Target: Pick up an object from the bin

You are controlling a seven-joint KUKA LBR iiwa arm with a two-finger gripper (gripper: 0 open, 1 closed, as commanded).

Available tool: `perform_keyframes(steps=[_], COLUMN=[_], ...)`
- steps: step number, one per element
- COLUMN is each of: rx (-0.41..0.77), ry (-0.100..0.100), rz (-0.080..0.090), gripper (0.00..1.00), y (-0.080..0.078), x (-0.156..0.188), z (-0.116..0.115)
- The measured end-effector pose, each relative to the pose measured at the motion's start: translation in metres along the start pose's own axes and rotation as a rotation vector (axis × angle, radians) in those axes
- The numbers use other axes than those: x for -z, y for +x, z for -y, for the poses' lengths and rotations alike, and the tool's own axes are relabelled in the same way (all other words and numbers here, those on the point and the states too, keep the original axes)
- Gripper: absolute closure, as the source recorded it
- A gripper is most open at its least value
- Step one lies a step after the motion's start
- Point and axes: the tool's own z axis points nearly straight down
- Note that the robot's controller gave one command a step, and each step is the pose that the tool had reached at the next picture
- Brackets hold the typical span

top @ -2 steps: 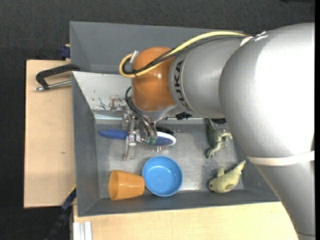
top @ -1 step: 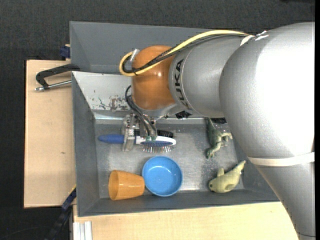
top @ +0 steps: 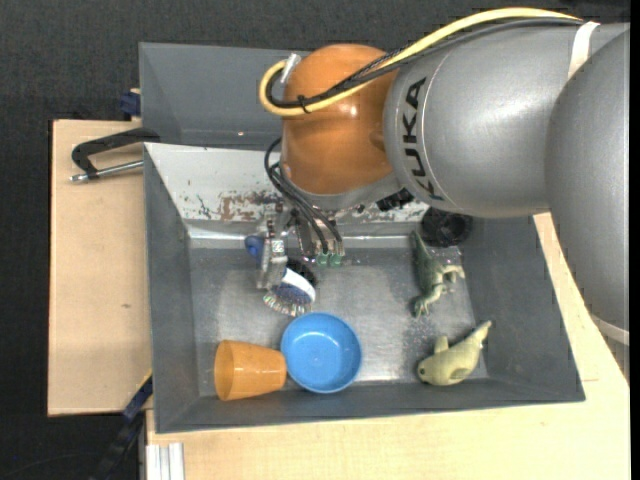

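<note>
Your gripper (top: 283, 266) sits low in the middle of the bin (top: 166, 268), against a small blue-and-white round thing (top: 295, 287); whether it is open or has hold, you cannot tell. A shallow grip could drop it onto the blue bowl (top: 320, 353) (just nearer).

Matt grey metal bin (top: 166, 298) with smooth plastic things inside.
The bin's back wall is seen scuffed and flecked with rust-coloured marks. A blue bowl (top: 320, 353) is shown in glossy plastic, and an orange cup (top: 248, 370) in smooth, duller plastic. The arm's grey casing (top: 500, 98) is finished smooth with a soft sheen, and its orange cover (top: 335, 118) is glossy.
</note>
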Motion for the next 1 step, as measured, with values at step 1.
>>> perform_keyframes(steps=[1], rx=[0.023], ry=[0.0], rz=[-0.002], gripper=[1.0], y=[-0.0089], x=[0.0549], z=[-0.0007])
